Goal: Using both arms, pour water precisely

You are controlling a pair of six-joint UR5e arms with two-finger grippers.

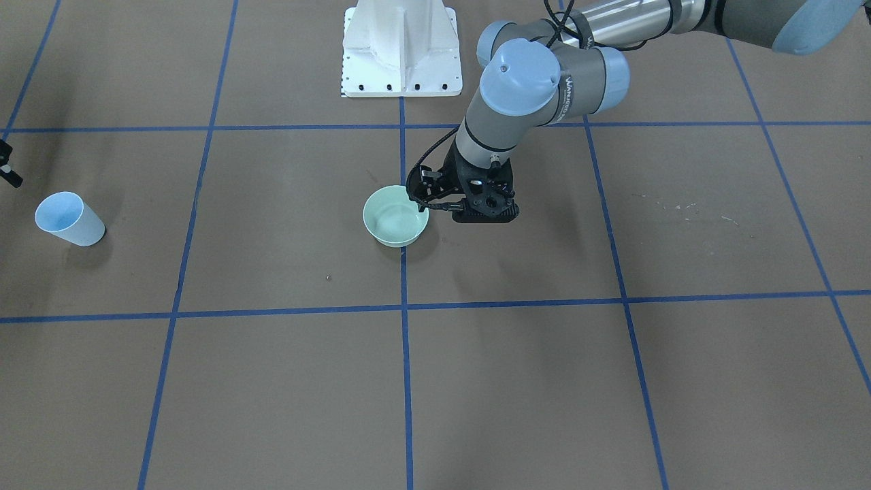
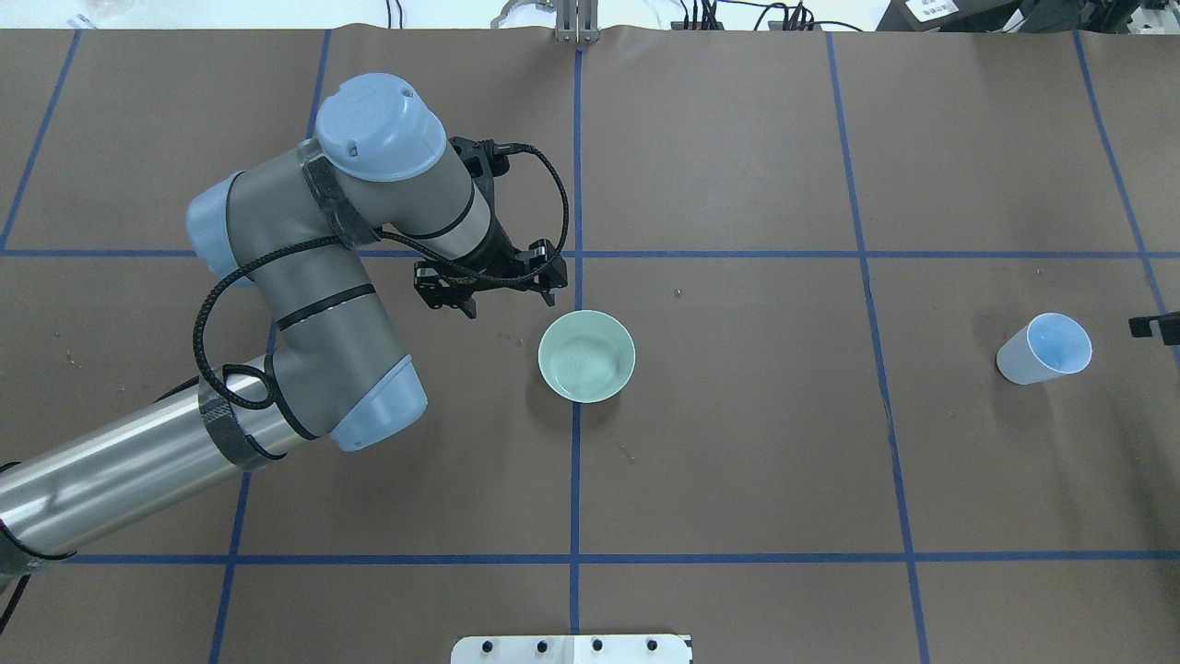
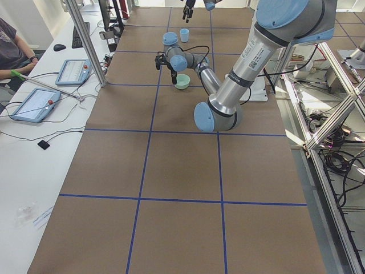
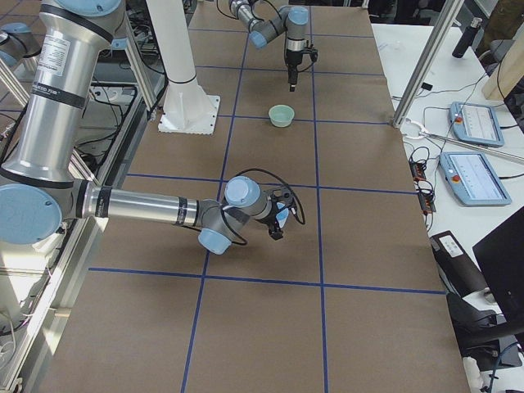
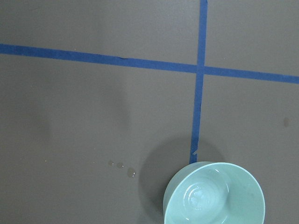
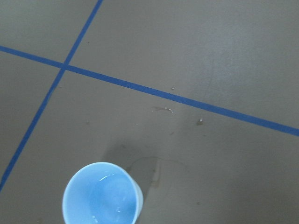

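Observation:
A pale green bowl (image 2: pixel 586 355) stands at the table's middle; faint glints of water (image 5: pixel 202 196) show at its bottom in the left wrist view. My left gripper (image 2: pixel 509 302) hangs fingers-down just beside the bowl, on its far left side, open and empty; it also shows in the front view (image 1: pixel 469 199). A light blue cup (image 2: pixel 1046 349) stands far off on the right, with glints of water (image 6: pixel 105 198) inside. My right gripper (image 2: pixel 1157 325) shows only as a black piece at the frame edge beside the cup; its jaws are hidden.
A few small water drops (image 5: pixel 122 165) lie on the brown paper left of the bowl (image 5: pixel 214 193). Blue tape lines (image 2: pixel 575 443) grid the table. The white pedestal (image 1: pixel 401 51) stands at the robot's side. Tablets (image 3: pixel 35 103) and an operator sit beyond the table's long edge.

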